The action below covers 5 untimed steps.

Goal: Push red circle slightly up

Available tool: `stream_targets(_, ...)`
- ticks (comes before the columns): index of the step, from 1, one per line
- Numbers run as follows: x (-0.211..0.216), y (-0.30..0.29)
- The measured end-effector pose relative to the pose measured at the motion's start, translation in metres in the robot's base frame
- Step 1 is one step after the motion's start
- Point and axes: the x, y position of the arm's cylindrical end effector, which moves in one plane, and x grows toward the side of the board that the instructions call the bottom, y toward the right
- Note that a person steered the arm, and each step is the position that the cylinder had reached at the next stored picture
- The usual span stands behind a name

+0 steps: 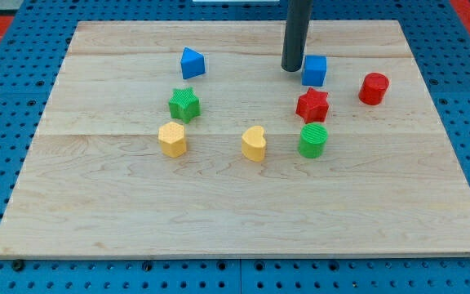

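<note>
No jaws on this rig, just a rod. My tip [291, 69] sat beside the blue cube [314, 70], with the red circle [374, 88] off around 4 o'clock, so it'd probably need to swing below it.

High frontal view over board [235, 204]
</note>
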Motion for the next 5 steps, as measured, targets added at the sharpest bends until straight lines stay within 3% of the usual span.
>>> stream_targets(1, -0.038, 0.013)
stream_targets(2, -0.046, 0.107)
stream_targets(3, 0.002, 0.194)
stream_targets(4, 0.055, 0.231)
stream_targets(5, 0.089, 0.198)
